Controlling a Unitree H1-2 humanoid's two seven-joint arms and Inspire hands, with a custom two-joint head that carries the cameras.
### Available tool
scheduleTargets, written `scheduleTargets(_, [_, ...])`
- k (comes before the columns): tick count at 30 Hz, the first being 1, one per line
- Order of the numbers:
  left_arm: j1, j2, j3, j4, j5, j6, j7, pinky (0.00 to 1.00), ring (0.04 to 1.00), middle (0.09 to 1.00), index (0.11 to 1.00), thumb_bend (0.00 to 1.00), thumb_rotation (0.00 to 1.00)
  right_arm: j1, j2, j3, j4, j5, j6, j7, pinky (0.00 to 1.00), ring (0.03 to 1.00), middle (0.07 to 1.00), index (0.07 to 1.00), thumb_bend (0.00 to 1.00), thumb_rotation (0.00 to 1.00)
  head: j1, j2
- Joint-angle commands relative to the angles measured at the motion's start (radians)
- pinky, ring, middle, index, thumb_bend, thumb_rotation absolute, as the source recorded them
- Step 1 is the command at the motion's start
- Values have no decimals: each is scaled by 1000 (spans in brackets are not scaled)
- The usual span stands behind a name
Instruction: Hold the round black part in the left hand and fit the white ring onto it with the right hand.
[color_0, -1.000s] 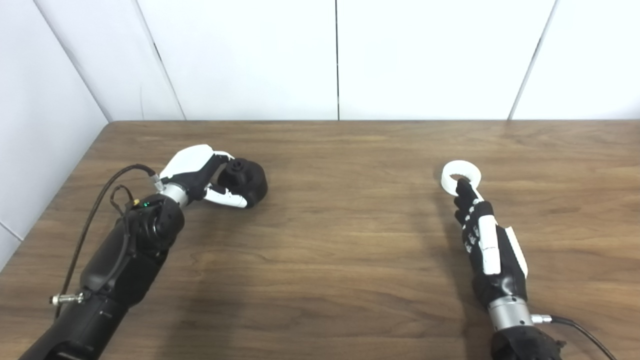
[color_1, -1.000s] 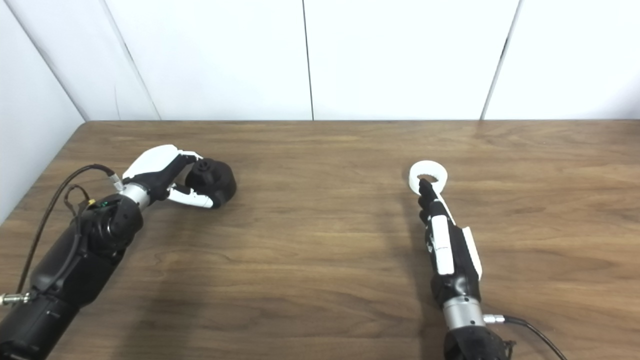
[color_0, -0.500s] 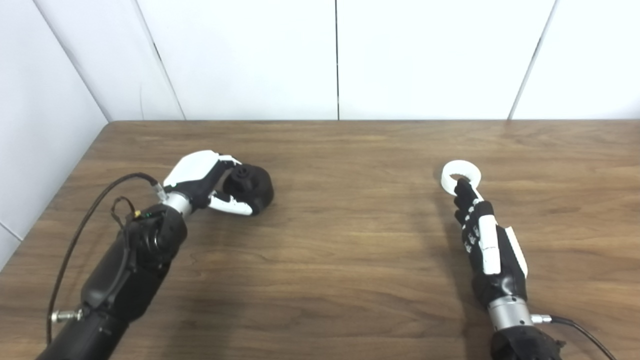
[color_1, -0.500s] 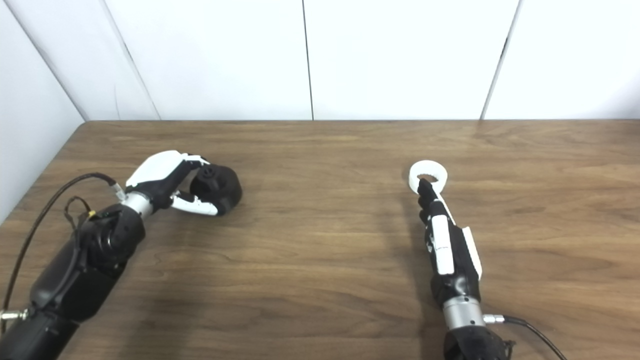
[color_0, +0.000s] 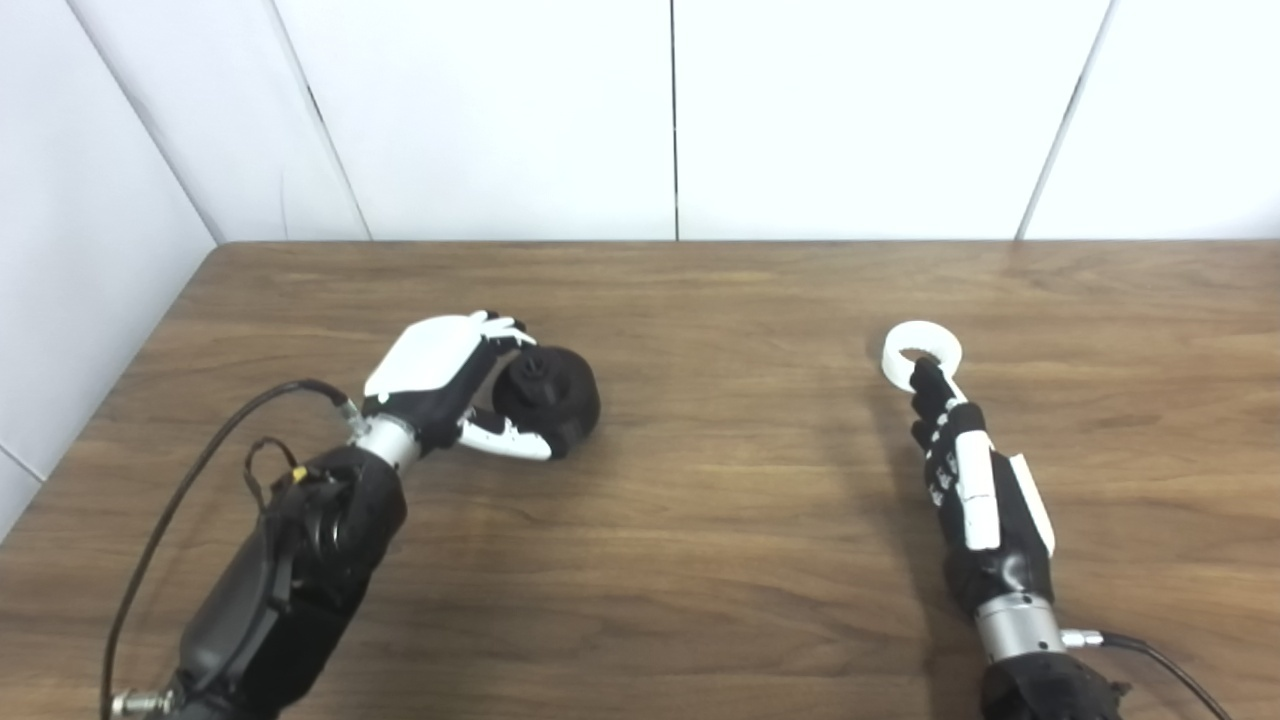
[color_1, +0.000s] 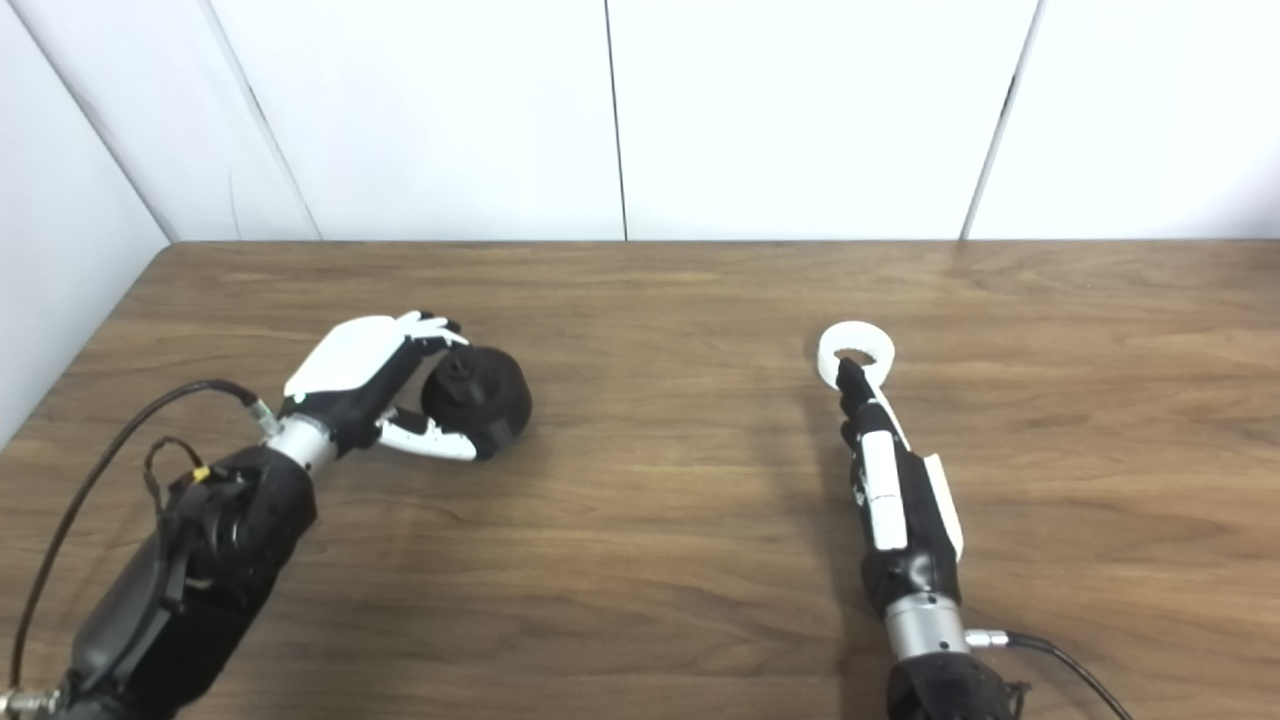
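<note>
Since a second ago the left hand (color_0: 440, 375) has carried the round black plastic part (color_0: 548, 398) rightward and a little nearer, toward the table's middle; the right hand (color_0: 960, 465) and the white ring have not shifted.

Largest is the brown wood-grain table (color_0: 720, 520), flat and matte, under both arms. Next, the round black part: a squat, drum-like piece with a small raised hub on the face turned toward the left hand. It looks rigid and matte, probably light moulded plastic, not fragile. The left hand has its fingers curled over the top edge and its white thumb under the near side, closed around it; whether it is lifted clear of the wood I cannot tell. Gripping the rim keeps the hub free for the ring.

Smallest, the white plastic ring (color_0: 922, 353) lies flat below and beyond the right hand's fingertips (color_0: 925, 378), which are stretched out together and hide part of its near edge. It looks stiff, smooth and light, so likely to skid; pinching across the band seems best.
</note>
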Motion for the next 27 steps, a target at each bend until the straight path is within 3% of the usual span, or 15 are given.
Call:
scheduleTargets(1, [-13,1,0,-74,40,3,3,901,954,903,686,769,423,40,54,2,-30,-4,-17,1,999,982,952,928,619,1000,0,2])
scheduleTargets(6, [19,-35,-20,-141,71,-1,-19,915,963,902,680,767,402,39,55,5,-33,-10,-15,0,1000,982,953,931,622,1000,-9,7])
scheduleTargets(10, [44,-60,-44,-184,92,1,-57,903,969,911,686,774,445,39,59,8,-41,-15,-9,-3,999,979,954,936,619,1000,-15,12])
scheduleTargets(27, [123,-126,-100,-194,123,-86,-43,958,976,912,683,782,451,39,70,13,-57,-22,4,-16,997,980,951,930,616,1000,-33,28])
